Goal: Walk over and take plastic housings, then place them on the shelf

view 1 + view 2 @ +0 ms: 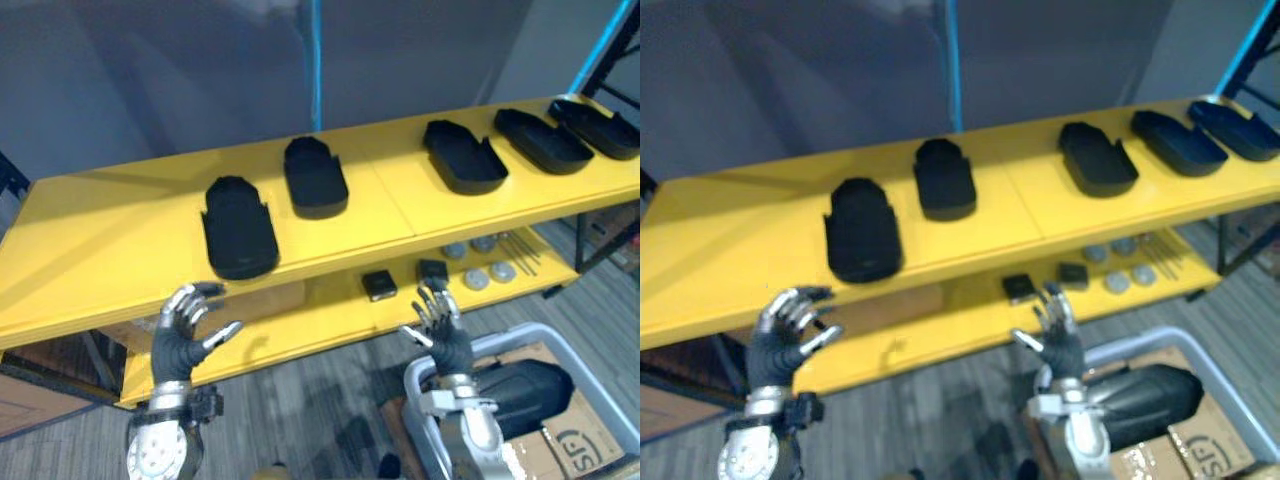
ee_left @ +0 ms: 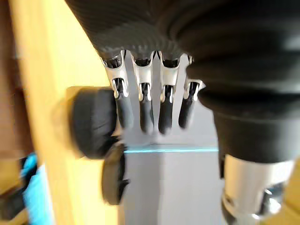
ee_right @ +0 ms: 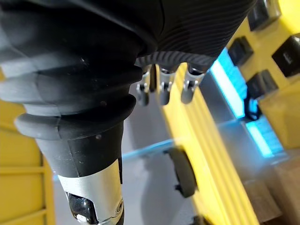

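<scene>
Fingers are spread and empty on our left hand at seven o'clock and our right hand at five. We face the yellow shelf. Five black plastic housings lie along its top board from ten to two o'clock. Small grey discs sit on the lower board, at four.

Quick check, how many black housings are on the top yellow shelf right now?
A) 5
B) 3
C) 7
A: the top shelf carries five black housings, two left of centre and three toward its right end.
</scene>
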Available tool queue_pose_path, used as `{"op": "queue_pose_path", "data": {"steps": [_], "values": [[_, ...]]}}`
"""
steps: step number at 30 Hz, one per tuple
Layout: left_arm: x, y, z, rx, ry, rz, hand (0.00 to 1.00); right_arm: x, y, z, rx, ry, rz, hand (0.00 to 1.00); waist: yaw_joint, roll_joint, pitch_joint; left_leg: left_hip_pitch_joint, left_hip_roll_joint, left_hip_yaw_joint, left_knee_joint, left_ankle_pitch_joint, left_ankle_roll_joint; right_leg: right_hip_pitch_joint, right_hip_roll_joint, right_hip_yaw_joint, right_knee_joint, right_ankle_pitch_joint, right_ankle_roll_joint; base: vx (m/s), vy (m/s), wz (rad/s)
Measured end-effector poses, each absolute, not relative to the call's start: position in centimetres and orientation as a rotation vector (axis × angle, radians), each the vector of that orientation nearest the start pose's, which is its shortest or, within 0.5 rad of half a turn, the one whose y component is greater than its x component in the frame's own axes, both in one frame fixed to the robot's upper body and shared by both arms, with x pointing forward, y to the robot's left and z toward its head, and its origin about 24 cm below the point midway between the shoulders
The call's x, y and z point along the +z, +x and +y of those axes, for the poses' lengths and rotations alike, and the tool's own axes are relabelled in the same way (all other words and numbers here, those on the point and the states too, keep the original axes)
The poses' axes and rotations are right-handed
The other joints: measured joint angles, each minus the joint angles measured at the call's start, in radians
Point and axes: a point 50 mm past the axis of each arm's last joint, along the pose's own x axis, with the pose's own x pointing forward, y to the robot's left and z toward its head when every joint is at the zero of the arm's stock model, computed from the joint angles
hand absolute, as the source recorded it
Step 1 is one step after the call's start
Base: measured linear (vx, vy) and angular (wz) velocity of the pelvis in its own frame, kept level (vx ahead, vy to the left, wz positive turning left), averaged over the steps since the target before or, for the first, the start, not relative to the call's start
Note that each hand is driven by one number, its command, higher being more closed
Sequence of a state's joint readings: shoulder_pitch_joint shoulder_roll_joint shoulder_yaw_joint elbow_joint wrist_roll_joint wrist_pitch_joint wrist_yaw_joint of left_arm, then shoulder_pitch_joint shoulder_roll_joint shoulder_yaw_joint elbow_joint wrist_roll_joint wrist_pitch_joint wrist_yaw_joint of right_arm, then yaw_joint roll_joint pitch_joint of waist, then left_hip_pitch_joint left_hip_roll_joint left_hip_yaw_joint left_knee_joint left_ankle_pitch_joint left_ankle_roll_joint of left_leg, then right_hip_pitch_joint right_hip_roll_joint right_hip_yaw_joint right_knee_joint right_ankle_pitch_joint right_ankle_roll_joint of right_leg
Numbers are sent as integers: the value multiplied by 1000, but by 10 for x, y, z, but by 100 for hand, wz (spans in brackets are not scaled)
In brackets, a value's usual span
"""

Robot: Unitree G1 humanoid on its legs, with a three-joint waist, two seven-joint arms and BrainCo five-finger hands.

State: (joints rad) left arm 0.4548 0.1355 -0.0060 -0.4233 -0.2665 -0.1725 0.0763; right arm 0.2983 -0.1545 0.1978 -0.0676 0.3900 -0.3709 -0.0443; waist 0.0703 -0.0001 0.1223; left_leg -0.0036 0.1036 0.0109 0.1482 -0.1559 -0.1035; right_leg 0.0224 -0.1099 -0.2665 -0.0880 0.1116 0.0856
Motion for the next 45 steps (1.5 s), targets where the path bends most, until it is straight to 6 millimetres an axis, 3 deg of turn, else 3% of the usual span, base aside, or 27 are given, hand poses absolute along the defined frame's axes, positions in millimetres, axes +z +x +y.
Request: {"op": "queue_pose_path", "data": {"steps": [12,17,24,39,45], "values": [[57,183,171,108,-159,-123,100,24,188,-157,7,280,-110,0,-5,-14,7,-14,2,24,1,-1,0,-21,1,20,8,4,5,17,6,-4],[56,194,163,104,-145,-125,100,22,193,-150,42,279,-105,0,-26,-24,13,-14,1,33,13,-13,3,-21,-1,27,8,5,6,-9,18,-6],[53,213,163,181,-72,-110,100,24,195,-151,66,268,-115,0,-35,-24,15,-10,3,56,36,-30,7,-21,-1,52,8,9,9,-11,16,-9],[54,242,206,528,-23,-112,100,38,209,-160,100,237,-189,0,-63,-20,58,5,8,111,36,-36,5,-41,4,109,8,18,8,-10,7,-11],[50,242,223,680,-21,-89,100,40,211,-159,120,234,-199,0,-75,-15,69,5,10,113,35,-39,5,-44,7,114,8,18,8,-7,1,-1]]}}
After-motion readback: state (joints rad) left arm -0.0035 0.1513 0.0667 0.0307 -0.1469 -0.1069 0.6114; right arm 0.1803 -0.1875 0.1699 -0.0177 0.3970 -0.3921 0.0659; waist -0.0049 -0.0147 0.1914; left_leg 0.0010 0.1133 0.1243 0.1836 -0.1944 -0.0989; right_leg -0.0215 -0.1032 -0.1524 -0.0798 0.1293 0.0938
